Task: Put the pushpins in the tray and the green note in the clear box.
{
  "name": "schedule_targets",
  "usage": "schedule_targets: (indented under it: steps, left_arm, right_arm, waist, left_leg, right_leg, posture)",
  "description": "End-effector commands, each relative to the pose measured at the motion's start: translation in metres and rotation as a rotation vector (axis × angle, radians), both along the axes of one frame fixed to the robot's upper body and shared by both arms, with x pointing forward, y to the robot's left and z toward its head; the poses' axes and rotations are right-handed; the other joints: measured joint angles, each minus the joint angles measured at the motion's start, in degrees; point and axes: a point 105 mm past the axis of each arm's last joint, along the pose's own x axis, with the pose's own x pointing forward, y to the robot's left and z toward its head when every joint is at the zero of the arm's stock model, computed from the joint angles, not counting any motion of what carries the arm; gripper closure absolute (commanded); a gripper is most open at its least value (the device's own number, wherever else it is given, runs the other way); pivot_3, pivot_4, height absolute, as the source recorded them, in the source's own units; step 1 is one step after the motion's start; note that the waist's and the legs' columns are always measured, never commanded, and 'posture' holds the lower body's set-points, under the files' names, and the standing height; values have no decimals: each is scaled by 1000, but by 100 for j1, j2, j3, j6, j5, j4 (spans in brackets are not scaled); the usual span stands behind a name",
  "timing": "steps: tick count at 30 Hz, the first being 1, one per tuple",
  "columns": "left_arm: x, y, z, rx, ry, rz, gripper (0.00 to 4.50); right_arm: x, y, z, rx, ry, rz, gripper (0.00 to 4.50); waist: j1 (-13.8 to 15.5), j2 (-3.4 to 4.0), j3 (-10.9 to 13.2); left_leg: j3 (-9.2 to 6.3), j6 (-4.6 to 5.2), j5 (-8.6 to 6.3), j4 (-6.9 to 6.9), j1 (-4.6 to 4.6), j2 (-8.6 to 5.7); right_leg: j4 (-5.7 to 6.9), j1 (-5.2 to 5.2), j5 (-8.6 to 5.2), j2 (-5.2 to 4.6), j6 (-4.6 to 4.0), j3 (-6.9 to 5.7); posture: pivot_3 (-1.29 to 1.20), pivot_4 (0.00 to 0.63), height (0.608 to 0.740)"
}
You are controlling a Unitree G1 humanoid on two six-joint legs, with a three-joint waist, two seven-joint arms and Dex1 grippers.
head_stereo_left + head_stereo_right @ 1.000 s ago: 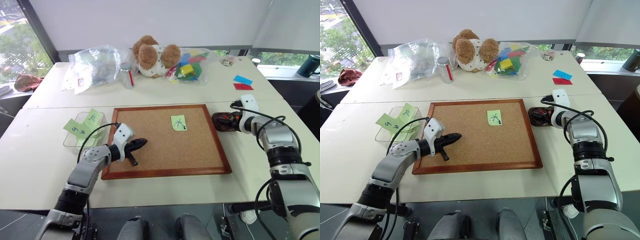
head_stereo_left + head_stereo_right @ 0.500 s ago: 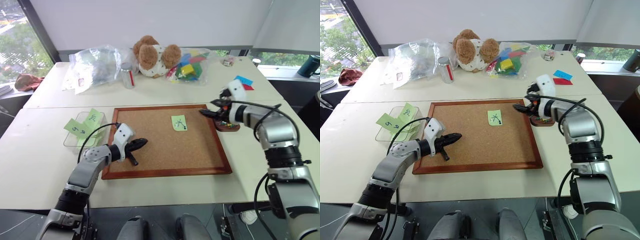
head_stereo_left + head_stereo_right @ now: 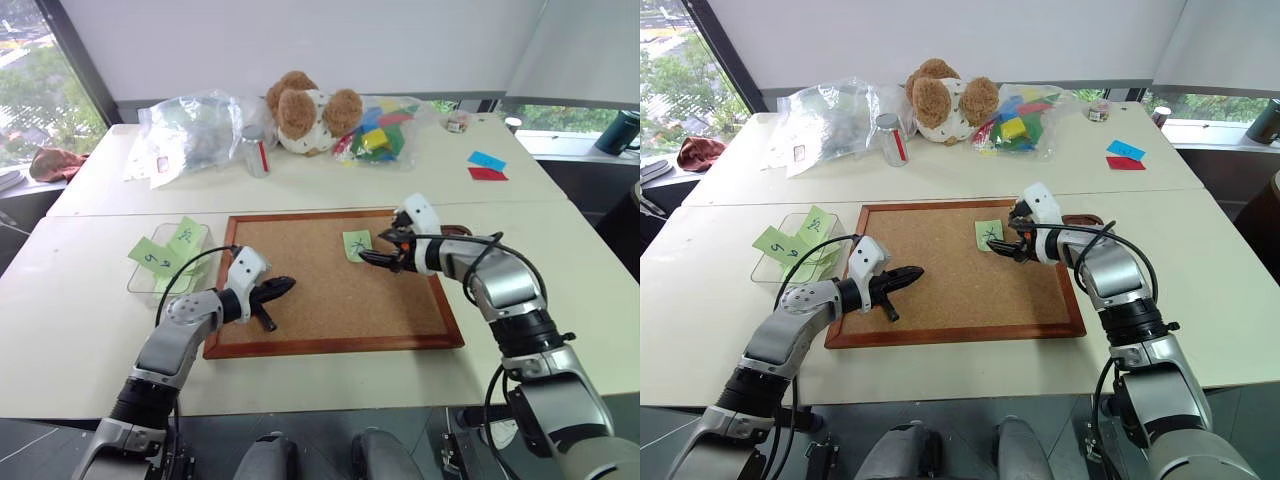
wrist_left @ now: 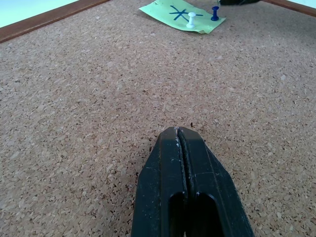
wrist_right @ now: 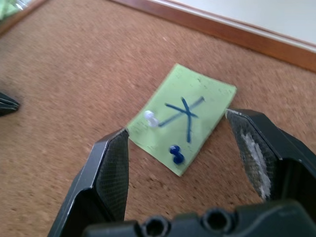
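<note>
On the worktop (image 3: 90,330) lies the corkboard (image 3: 330,290), and near its far edge the green note (image 3: 356,244) is held down by two pushpins, one white (image 5: 150,118) and one blue (image 5: 176,155). The right claw (image 3: 374,256) is much the nearer: it points forward and left, angled down, jaws wide and empty with the note just ahead between them. The left claw (image 3: 283,286) rests shut and empty on the board's near left, well apart from the note.

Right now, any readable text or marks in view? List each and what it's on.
"X" with an extra stroke, like an asterisk: on the green note pinned to the corkboard.
"5"-like scribble: on a green note at the clear box.
Scribble on the note beside it: unreadable.
Red label on the jar: too small to read.
</note>
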Motion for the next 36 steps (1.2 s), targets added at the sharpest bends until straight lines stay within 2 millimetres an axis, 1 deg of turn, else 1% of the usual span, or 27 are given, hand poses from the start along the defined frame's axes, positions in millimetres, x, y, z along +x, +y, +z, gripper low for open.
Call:
schedule_targets:
  steps: [1,2,6,7,10,16,17,18,19,20,21,22,28,32,35,36]
  left_arm:
    - [-3,4,-13,23,45,17,4500]
    - [-3,4,-13,23,45,17,4500]
    - [-4,4,-12,22,45,19,4500]
    - [-4,4,-12,21,45,20,4500]
    - [-5,5,-13,21,47,21,4500]
    - [-5,6,-14,21,53,25,4500]
    - [-5,6,-14,21,54,25,4500]
    - [-5,6,-14,21,54,25,4500]
    - [-6,5,-14,20,54,25,4500]
    - [-5,5,-14,19,54,25,4500]
    - [-5,5,-14,19,54,24,4500]
    - [-5,4,-14,19,54,24,4500]
    - [-5,4,-14,19,53,25,4500]
    - [-6,5,-14,20,53,25,4500]
    - [-6,5,-14,21,55,24,4500]
    - [-6,5,-14,21,54,24,4500]
  right_arm:
    - [2,4,7,-4,-42,18,1611]
    - [2,5,5,-5,-41,18,1924]
    - [1,5,0,-14,-34,21,4007]
    - [1,4,-1,-18,-32,19,4459]
    - [0,3,-4,-34,-30,22,4459]
    - [-7,10,9,27,-39,56,4459]
    - [-7,10,11,31,-42,54,3944]
    - [-6,10,12,32,-43,52,3695]
    - [-6,10,12,31,-43,50,3144]
    - [-6,10,13,29,-44,46,2686]
    - [-6,10,13,28,-44,44,2107]
    - [-6,9,11,24,-40,42,1649]
    - [-5,7,-2,9,-10,31,1649]
    - [-5,7,-4,13,-7,30,1649]
    - [-4,6,-7,10,0,24,2408]
    - [-4,6,-8,10,-1,23,2903]
  waist:
    - [0,0,0]
    - [-1,0,0]
    - [-2,0,0]
    - [-2,0,0]
    - [-5,0,0]
    - [-8,0,0]
    - [-8,0,0]
    - [-8,0,0]
    - [-8,0,0]
    - [-8,0,0]
    - [-8,0,0]
    - [-8,0,0]
    - [-8,0,0]
    - [-9,0,0]
    - [-9,0,0]
    - [-9,0,0]
  left_leg:
    - [0,0,0,0,0,0]
    - [0,0,0,0,0,0]
    - [0,0,0,0,0,0]
    - [0,0,0,0,0,0]
    - [0,0,0,-1,0,0]
    - [0,0,0,-1,0,0]
    - [0,0,0,-1,0,0]
    - [0,0,0,-1,0,0]
    - [0,0,0,-1,0,0]
    - [0,0,0,-1,0,0]
    - [0,0,0,-1,0,0]
    - [0,0,0,-1,0,0]
    - [0,0,0,-1,0,0]
    - [0,0,0,-2,0,0]
    - [0,0,0,-2,0,0]
    - [0,0,0,-2,0,0]
  right_leg:
    - [0,0,0,0,0,0]
    - [0,0,0,0,0,-1]
    - [0,0,0,0,0,0]
    - [0,0,0,0,0,0]
    - [0,0,0,0,0,0]
    - [0,0,0,0,0,0]
    - [0,-1,0,0,0,0]
    - [0,-1,0,0,0,0]
    - [0,-1,0,0,0,0]
    - [0,-1,0,0,0,0]
    - [0,-1,0,0,0,0]
    - [0,-1,0,0,0,0]
    - [0,-1,0,0,0,0]
    - [0,-1,0,0,0,0]
    - [-1,-1,0,0,0,0]
    - [-1,-1,0,0,0,0]
  posture:
    - [0,150,740]
    - [0,150,740]
    - [0,150,740]
    - [0,150,740]
    - [0,150,740]
    - [0,150,740]
    - [0,150,740]
    - [0,150,740]
    - [0,150,740]
    - [0,150,740]
    - [0,150,740]
    - [0,150,740]
    - [0,150,740]
    - [0,150,740]
    - [0,150,740]
    - [0,150,740]
